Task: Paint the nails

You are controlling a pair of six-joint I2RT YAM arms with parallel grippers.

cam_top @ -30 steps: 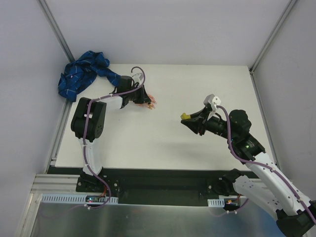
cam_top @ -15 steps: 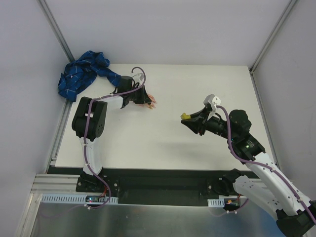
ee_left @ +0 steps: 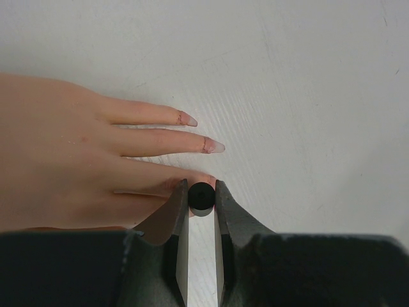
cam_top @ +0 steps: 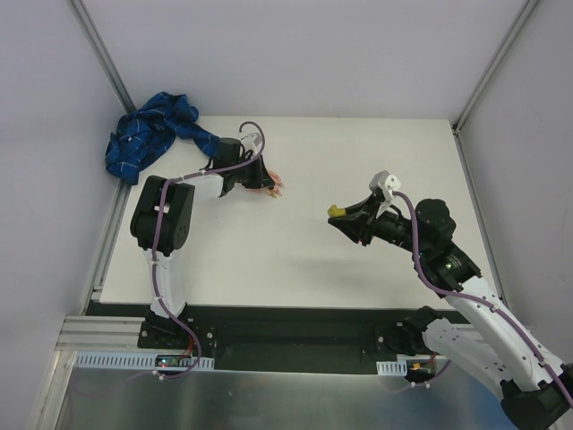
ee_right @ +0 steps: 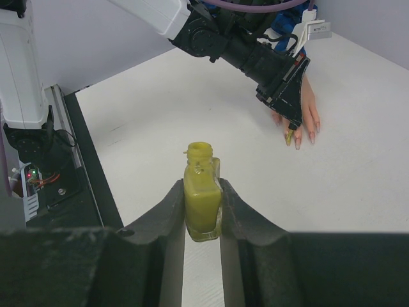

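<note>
Two tools are held: nearest, an open yellow bottle [ee_right: 202, 198] clamped in the right claw [ee_right: 202, 185]; farther, a brush [ee_left: 200, 197] pinched in the left claw [ee_left: 200, 184] over the nails [ee_left: 214, 146] of a hand [ee_left: 64, 153] laid flat on the table [ee_left: 307, 96]. Yellow is seen on only one of them, so painting seems barely begun.

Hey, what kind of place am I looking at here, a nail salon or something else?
Probably a robotics lab test cell, not a salon: two robot arms are bolted at the edge of a white table, plain panels on metal framing enclose it, and the only hand is a mannequin hand.
</note>
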